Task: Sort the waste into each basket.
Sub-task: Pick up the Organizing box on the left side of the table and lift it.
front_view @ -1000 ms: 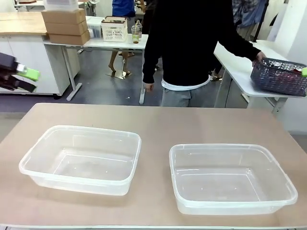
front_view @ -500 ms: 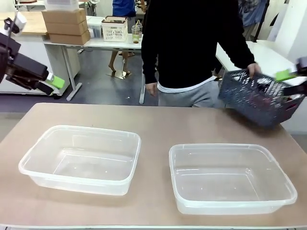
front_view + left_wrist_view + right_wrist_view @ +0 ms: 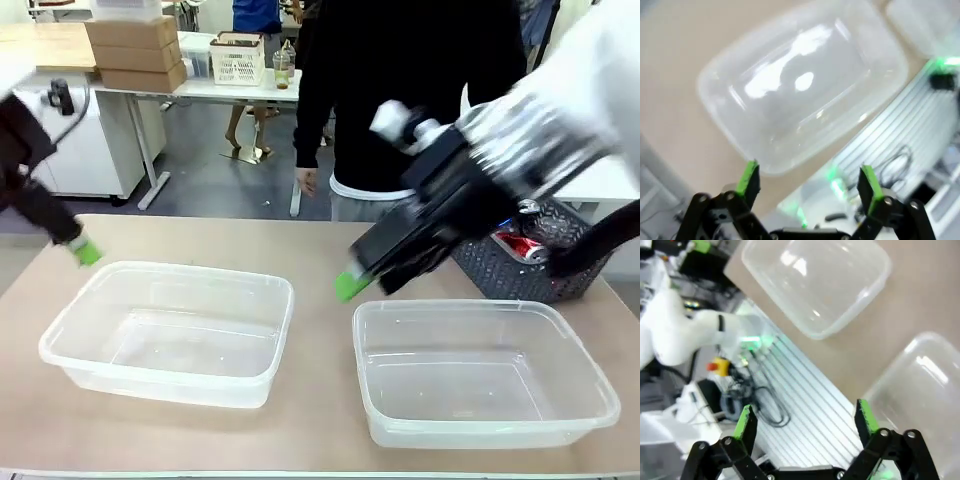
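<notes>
We log the left jaws spread wide with nothing between the green pads [image 3: 749, 176]. They hang over the bench's left edge, beside the left tub [image 3: 170, 275]. The right jaws are likewise spread and bare, blurred, above the far rim of the right tub [image 3: 470, 308]. Both tubs hold nothing.

The waste sits in the dark lattice basket [image 3: 495, 275] at the bench's far right corner. We make out one red-and-silver can [image 3: 520, 246] over its rim; the other contents are unclear.

We judge the can light, thin-walled and smooth enough to slip. Take it across the middle of its body, pads on opposite sides, with a gentle squeeze; a hard one would crush it.
</notes>
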You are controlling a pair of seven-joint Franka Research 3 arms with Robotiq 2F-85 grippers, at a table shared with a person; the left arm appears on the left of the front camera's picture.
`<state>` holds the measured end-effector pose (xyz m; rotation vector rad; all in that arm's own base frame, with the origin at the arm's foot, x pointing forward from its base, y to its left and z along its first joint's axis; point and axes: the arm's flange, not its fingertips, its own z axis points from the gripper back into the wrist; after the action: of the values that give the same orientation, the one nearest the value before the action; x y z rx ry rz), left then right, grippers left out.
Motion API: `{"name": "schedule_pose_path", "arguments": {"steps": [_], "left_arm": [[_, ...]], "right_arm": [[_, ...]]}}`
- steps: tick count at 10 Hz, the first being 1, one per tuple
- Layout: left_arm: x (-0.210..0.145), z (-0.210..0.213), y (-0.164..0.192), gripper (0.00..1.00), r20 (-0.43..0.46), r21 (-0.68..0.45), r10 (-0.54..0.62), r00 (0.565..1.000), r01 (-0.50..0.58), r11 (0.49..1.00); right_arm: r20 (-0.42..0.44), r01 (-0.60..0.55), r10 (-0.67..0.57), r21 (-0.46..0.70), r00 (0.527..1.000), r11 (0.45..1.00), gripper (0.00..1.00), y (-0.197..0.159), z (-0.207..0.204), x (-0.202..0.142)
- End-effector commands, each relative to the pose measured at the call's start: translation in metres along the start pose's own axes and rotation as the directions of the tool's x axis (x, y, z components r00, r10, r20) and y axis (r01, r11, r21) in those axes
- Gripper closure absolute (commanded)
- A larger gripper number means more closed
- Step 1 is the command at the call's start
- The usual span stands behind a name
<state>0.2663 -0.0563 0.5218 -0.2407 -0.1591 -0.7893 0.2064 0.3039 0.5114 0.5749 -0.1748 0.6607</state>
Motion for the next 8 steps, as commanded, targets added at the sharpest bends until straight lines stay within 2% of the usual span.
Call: {"name": "schedule_pose_path", "arguments": {"steps": [1,2,3,4,5,6,7,8], "left_arm": [[-0.044,-0.014,-0.022,0.0,-0.138,0.097,-0.067,0.988,0.08,0.992],[0.0,0.0,0.0,0.0,0.0,0.0,0.0,1.0,0.0,1.0],[0.0,0.0,0.0,0.0,0.0,0.0,0.0,1.0,0.0,1.0],[-0.017,0.003,-0.008,0.0,-0.089,0.049,-0.029,0.996,0.033,0.998],[0.009,-0.026,0.006,0.0,-0.104,0.09,0.05,0.993,-0.04,0.995],[0.014,-0.054,0.019,0.0,-0.149,0.13,0.103,0.983,-0.084,0.988],[0.007,-0.078,0.03,0.0,-0.174,0.145,0.139,0.975,-0.114,0.983],[-0.001,-0.101,0.038,0.0,-0.213,0.123,0.17,0.962,-0.146,0.982]], "right_arm": [[0.059,-0.068,0.077,-0.133,0.995,0.989,0.0,-0.016,-0.001,0.019],[0.0,0.0,0.0,0.0,1.0,1.0,0.0,0.0,0.0,0.0],[0.0,0.0,0.0,0.0,1.0,1.0,0.0,0.0,0.0,0.0],[0.002,-0.062,0.062,-0.071,0.998,0.996,0.0,0.008,-0.016,0.008],[-0.064,0.11,-0.13,-0.253,0.989,0.961,0.0,0.035,-0.065,0.032],[-0.053,0.206,-0.23,-0.286,0.972,0.936,0.0,0.056,-0.105,0.053],[-0.024,0.312,-0.343,-0.363,0.939,0.878,0.0,0.058,-0.132,0.064],[0.026,0.355,-0.402,-0.527,0.915,0.773,0.0,0.051,-0.155,0.067]]}}
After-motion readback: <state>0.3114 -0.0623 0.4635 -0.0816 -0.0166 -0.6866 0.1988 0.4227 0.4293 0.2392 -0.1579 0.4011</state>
